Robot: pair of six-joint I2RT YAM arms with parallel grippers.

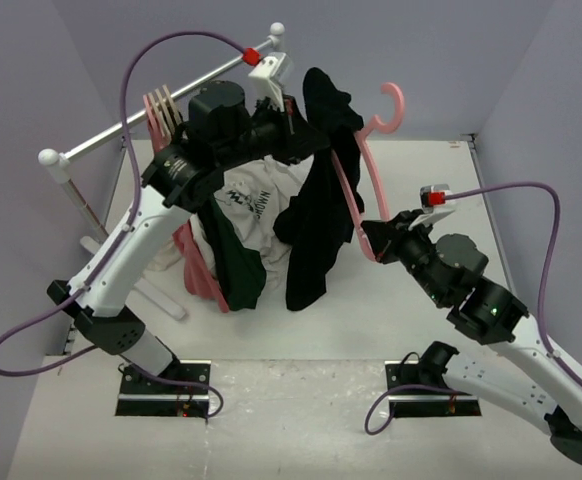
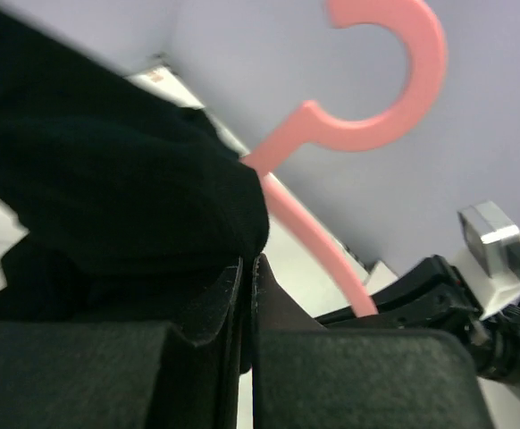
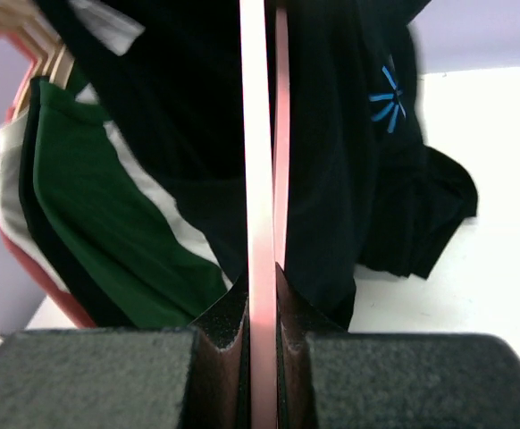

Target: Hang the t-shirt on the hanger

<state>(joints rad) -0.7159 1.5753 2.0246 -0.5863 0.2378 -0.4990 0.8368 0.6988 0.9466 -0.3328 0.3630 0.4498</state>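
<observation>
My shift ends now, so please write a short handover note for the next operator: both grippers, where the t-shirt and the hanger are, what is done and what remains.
Left gripper: shut on the top of the black t-shirt, holding it up in the air.
Right gripper: shut on one shoulder of the pink hanger, hook pointing up.
Done: the shirt hangs against the hanger's other shoulder; whether that shoulder is inside the shirt cannot be told.
Left: get both shoulders inside the shirt, then release.

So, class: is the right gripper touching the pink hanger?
Touching. The right wrist view shows the right gripper shut on the pink hanger, with both fingers pressed against its bar and no gap.
</observation>
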